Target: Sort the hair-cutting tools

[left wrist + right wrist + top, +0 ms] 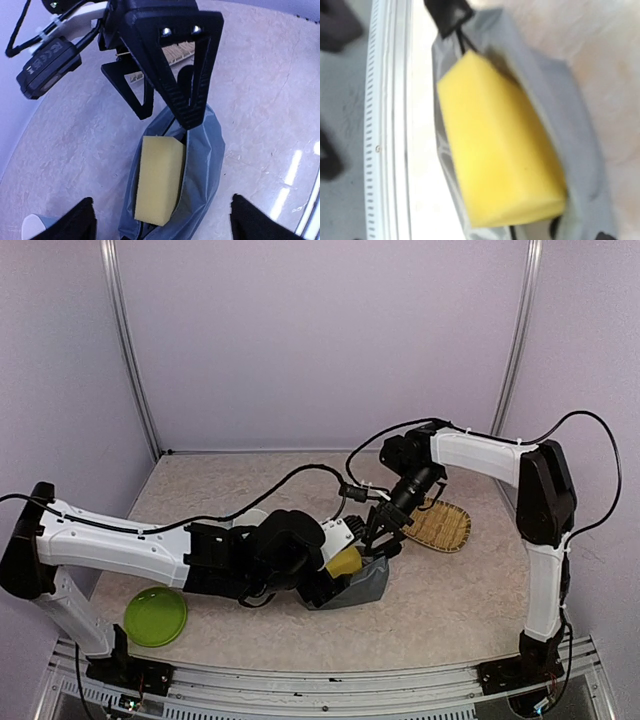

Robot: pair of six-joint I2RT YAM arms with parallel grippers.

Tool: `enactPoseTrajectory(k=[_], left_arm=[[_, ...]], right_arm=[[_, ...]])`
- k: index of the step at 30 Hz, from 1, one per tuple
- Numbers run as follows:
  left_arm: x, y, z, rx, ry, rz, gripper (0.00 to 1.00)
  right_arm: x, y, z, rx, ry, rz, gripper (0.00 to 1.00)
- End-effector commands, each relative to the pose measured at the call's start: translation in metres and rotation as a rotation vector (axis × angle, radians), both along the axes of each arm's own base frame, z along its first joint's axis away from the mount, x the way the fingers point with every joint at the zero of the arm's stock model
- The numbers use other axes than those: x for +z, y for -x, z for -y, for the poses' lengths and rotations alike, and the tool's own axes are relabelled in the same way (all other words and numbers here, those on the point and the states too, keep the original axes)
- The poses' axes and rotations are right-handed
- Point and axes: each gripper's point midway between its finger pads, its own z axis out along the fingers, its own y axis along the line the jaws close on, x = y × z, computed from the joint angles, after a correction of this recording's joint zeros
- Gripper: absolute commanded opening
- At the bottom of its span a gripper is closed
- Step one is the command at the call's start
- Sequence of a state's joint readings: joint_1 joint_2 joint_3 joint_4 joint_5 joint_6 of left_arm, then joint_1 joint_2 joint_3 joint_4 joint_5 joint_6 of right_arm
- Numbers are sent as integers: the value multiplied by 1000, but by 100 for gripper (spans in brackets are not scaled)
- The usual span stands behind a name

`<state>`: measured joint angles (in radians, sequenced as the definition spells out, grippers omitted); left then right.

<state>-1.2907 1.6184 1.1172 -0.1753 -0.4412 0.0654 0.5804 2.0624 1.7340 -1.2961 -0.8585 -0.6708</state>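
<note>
Hair-cutting tools indiscernible; grey fabric pouch (207,150) holds yellow foam sponge block (159,180). Left end effector (162,217) wide, right end effector (169,115) wide above.

Count on the surface (450,605):
- One grey pouch (368,585), centre.
- One yellow sponge (345,562), inside the pouch.
- One woven tray (442,525), at 3 o'clock.
- One green plate (155,616), at 8 o'clock.
- One pale cup (34,227), at 9 o'clock of the pouch, mostly hidden.
- Two pincers: left pincer (162,210) and right pincer (385,535).
</note>
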Motion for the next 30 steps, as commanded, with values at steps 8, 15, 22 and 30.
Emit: enactPoseTrajectory(k=[8, 15, 22, 30], left_arm=[[92, -15, -58, 299, 450, -43, 99], [47, -49, -100, 526, 581, -481, 75], [-1, -29, -93, 611, 574, -708, 70], [-35, -25, -87, 657, 530, -811, 63]], right_arm=[[94, -81, -7, -210, -109, 514, 100], [52, -60, -29, -22, -168, 357, 91], [2, -48, -37, 62, -61, 266, 93], [-16, -23, -45, 129, -34, 153, 86]])
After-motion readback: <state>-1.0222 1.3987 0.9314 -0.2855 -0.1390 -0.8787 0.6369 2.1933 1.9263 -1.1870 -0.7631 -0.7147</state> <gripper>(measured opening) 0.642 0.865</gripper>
